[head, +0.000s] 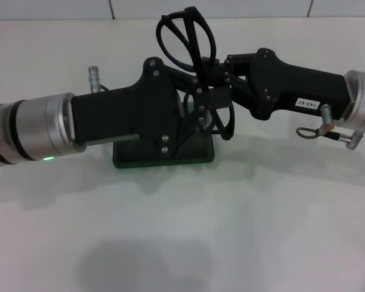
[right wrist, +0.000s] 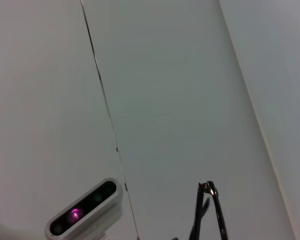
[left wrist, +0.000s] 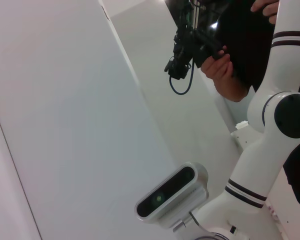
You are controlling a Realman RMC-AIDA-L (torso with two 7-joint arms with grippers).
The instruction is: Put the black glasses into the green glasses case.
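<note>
In the head view the black glasses [head: 186, 38] hang in the air above the table's middle, their thin frame standing up over both arms. My right gripper [head: 212, 82] comes in from the right and is shut on the glasses. Their thin black ends [right wrist: 210, 210] also show in the right wrist view. The green glasses case [head: 164, 153] lies on the table right below, largely hidden by my left gripper [head: 199, 112], which reaches in from the left to the case's right end. The left gripper holds the glasses too.
The white table [head: 182, 231] stretches towards me in front of the case, and a white wall [head: 61, 9] stands behind it. In the left wrist view a person's hand [left wrist: 222, 75] holds a black device beside a white robot arm [left wrist: 270, 125].
</note>
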